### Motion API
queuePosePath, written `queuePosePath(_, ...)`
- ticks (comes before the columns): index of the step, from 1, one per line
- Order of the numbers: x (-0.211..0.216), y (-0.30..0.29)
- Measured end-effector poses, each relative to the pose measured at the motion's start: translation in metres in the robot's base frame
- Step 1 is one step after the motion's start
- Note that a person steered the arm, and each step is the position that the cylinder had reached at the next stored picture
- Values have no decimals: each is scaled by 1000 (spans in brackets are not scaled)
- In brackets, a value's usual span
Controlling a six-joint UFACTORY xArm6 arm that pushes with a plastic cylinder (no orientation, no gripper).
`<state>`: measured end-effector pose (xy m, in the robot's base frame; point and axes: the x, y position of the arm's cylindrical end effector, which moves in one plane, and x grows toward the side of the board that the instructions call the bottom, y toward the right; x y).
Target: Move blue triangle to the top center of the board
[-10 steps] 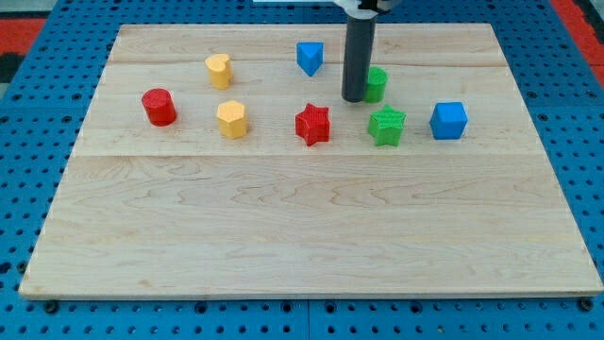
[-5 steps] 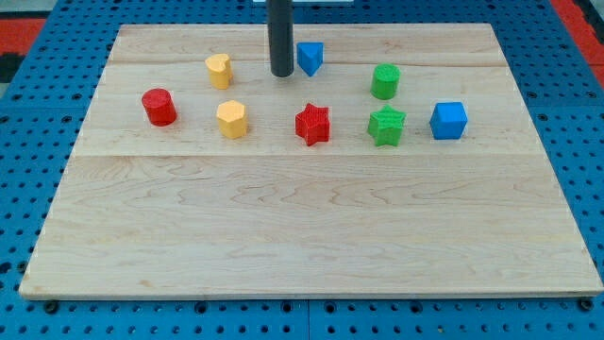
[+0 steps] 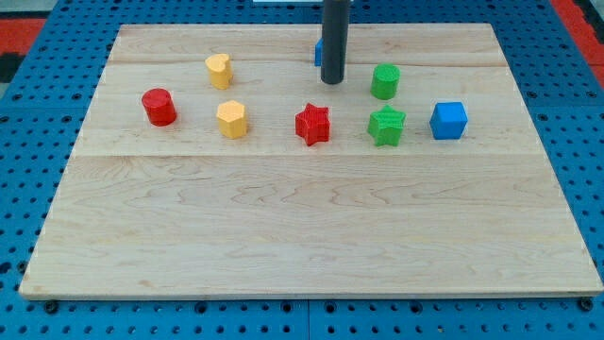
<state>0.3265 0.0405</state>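
The blue triangle (image 3: 319, 53) sits near the top centre of the wooden board (image 3: 302, 227), mostly hidden behind my dark rod; only a blue sliver shows at the rod's left edge. My tip (image 3: 331, 81) rests on the board just in front of the triangle, towards the view's bottom. The green cylinder (image 3: 384, 81) is to the tip's right, and the red star (image 3: 313, 124) lies below the tip.
A yellow heart-shaped block (image 3: 219, 70), a red cylinder (image 3: 159, 107) and a yellow hexagon (image 3: 231, 119) lie on the left. A green star (image 3: 387, 125) and a blue cube (image 3: 448, 120) lie on the right. Blue pegboard surrounds the board.
My rod swung left past the blue triangle, then back right to stand in front of it. The triangle has shifted slightly right and up and is now mostly hidden.
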Motion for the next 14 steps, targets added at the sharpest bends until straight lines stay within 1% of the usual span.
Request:
queuePosePath(1,7,0)
queuePosePath(4,-20,13)
queuePosePath(5,-24,45)
queuePosePath(7,-35,56)
queuePosePath(8,-45,75)
queuePosePath(10,-88,106)
queuePosePath(11,-94,115)
queuePosePath(12,-94,118)
queuePosePath(13,-81,100)
queuePosePath(14,-59,47)
